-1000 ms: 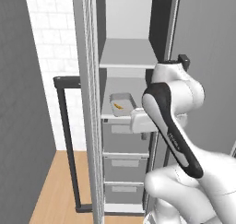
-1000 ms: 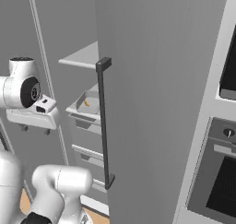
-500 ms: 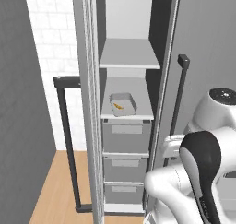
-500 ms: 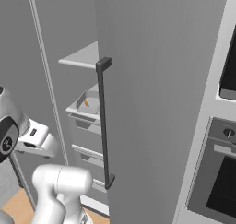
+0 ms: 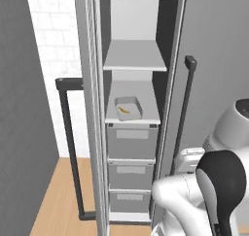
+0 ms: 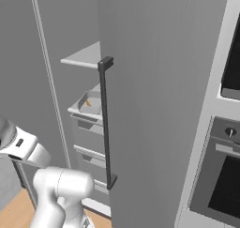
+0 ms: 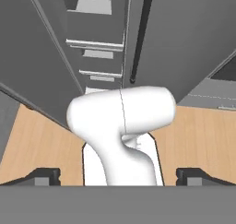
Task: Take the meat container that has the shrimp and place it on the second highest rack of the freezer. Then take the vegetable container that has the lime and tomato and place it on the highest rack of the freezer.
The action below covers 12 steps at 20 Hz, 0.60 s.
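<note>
The freezer (image 5: 95, 109) stands open, with two pale shelves above three drawers (image 5: 131, 142). The meat container (image 5: 128, 108), a small grey tray holding the orange shrimp (image 5: 124, 110), rests on the lower shelf (image 5: 146, 118); the container (image 6: 91, 102) appears there in the right base view too. The highest rack (image 5: 135, 55) is bare. My gripper (image 7: 119, 177) is open and holds nothing, its fingertips (image 7: 44, 176) wide apart; it is folded low, well back from the shelves and pointing down at the floor. The lime and tomato container is out of view.
Long dark bar handles stand on the freezer doors (image 5: 182, 113) (image 5: 68, 143) (image 6: 107, 124). The oven column (image 6: 225, 171) rises to the right of the freezer. Wooden floor (image 7: 203, 135) lies below, and a white brick wall (image 5: 53, 45) behind the left door.
My arm has pulled back from the lower shelf and folded down low. The shrimp tray stays on that shelf, released.
</note>
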Tool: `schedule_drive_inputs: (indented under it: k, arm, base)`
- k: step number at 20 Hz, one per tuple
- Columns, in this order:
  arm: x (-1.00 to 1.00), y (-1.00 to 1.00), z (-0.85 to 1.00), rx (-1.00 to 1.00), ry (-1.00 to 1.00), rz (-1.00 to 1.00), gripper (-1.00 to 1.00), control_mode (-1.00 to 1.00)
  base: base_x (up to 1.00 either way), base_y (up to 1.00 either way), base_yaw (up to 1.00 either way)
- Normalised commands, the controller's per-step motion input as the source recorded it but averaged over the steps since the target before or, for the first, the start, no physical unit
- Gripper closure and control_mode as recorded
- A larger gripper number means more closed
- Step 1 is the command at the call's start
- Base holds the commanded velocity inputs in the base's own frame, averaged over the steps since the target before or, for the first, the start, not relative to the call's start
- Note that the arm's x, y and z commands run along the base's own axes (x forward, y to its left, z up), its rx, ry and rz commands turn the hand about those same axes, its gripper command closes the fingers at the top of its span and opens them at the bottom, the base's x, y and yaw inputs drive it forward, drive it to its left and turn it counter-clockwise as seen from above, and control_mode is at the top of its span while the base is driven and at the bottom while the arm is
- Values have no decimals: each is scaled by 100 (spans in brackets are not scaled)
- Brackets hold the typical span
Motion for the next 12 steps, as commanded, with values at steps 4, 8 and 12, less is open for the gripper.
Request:
schedule_drive_inputs:
  k: [4,8,12]
  arm:
    - [0,0,0,0,0,0,-100,100]
    - [0,0,0,0,0,0,-100,100]
    - [0,0,0,0,0,0,-100,100]
  base:
    - [-97,-62,9]
    - [-51,-71,1]
    - [-5,-100,5]
